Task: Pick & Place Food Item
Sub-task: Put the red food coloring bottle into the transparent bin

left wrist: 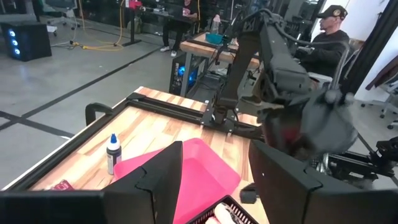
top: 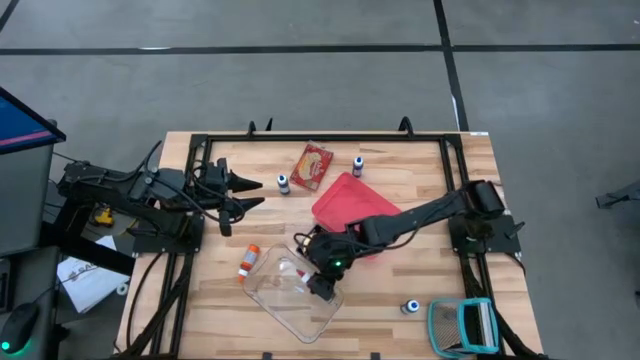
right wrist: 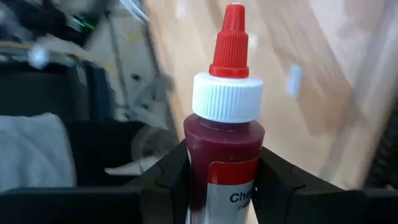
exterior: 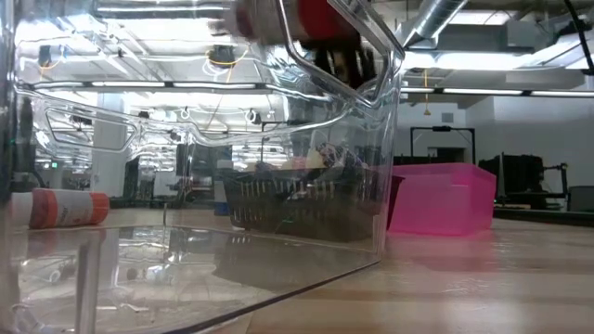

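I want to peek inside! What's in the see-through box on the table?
The clear box looks mostly empty. The right gripper hovers over it, holding a small red bottle. Glare and the arm hide part of the bottom.

A small bottle (right wrist: 225, 149) of dark red liquid is sitting clamped between the two dark fingers of the right hand (right wrist: 221, 186). It is wearing a ribbed white cap topped by a pointed red nozzle, and a red-and-white label is wrapping its body, with only the letters "Che" showing. From overhead, the right hand (top: 322, 283) is hanging over the clear plastic container (top: 290, 300), which is lying at an angle near the counter's front edge, just in front of the pink tray (top: 345, 200).
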